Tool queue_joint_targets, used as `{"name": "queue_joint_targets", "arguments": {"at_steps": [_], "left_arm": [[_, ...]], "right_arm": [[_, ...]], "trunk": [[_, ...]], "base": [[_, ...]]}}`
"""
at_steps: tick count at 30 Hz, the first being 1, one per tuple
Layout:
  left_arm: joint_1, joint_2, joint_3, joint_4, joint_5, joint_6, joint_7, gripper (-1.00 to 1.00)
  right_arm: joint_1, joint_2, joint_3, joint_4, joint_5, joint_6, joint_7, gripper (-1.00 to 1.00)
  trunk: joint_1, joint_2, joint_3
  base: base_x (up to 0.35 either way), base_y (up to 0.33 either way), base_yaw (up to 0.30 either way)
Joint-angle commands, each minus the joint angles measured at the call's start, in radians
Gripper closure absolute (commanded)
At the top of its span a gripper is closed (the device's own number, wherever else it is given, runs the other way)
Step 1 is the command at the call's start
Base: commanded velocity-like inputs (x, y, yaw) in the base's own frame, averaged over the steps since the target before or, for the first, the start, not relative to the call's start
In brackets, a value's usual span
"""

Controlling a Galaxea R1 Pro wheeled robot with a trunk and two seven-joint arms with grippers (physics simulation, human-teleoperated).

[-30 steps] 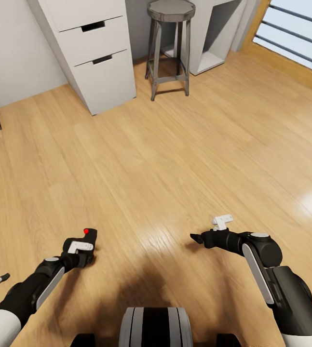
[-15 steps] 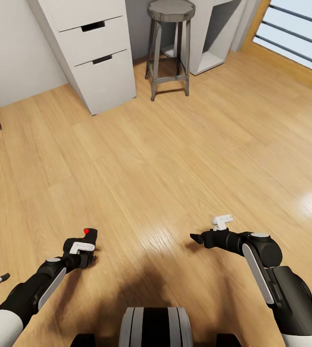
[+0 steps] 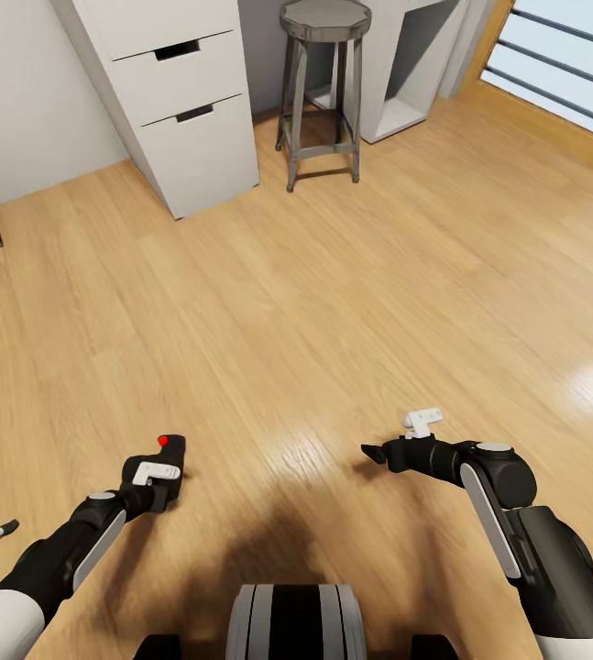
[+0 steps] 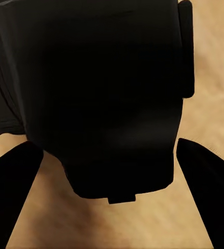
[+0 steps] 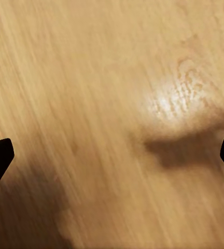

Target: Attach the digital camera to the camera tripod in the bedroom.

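My left gripper (image 3: 170, 463) has dipped slightly since a moment ago, clamped around the digital camera (image 3: 171, 448) above the wood floor (image 3: 333, 275); my right gripper (image 3: 369, 452) spreads wide, empty.

Wood floor (image 5: 91, 78) (glossy glare patch) between spread right pincer (image 5: 112, 153) fingertips.

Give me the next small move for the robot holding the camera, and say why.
Probably turn the base to look for the tripod. The left gripper already holds the camera, while ahead stand drawers and a stool on wood floor.
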Motion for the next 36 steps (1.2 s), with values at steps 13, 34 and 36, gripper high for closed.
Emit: {"name": "queue_joint_targets", "arguments": {"at_steps": [13, 34, 36], "left_arm": [[0.004, 0.007, -0.005, -0.022, -0.002, 0.011, -0.026, 1.0], [0.013, 0.014, 0.0, -0.086, 0.0, 0.026, -0.043, 1.0], [0.013, 0.014, -0.001, -0.086, 0.002, 0.029, -0.043, 1.0]], "right_arm": [[0.001, -0.001, 0.001, -0.001, -0.007, 0.005, -0.004, -1.0], [0.002, -0.001, 0.003, -0.001, -0.007, 0.004, -0.001, -1.0], [0.002, -0.001, 0.003, -0.001, -0.007, 0.004, -0.001, -1.0]], "trunk": [[-0.002, 0.001, 0.015], [-0.011, 0.006, 0.096], [-0.012, 0.006, 0.104]], "base": [[0.0, 0.0, 0.0], [0.0, 0.0, 0.0], [0.0, 0.0, 0.0]]}}
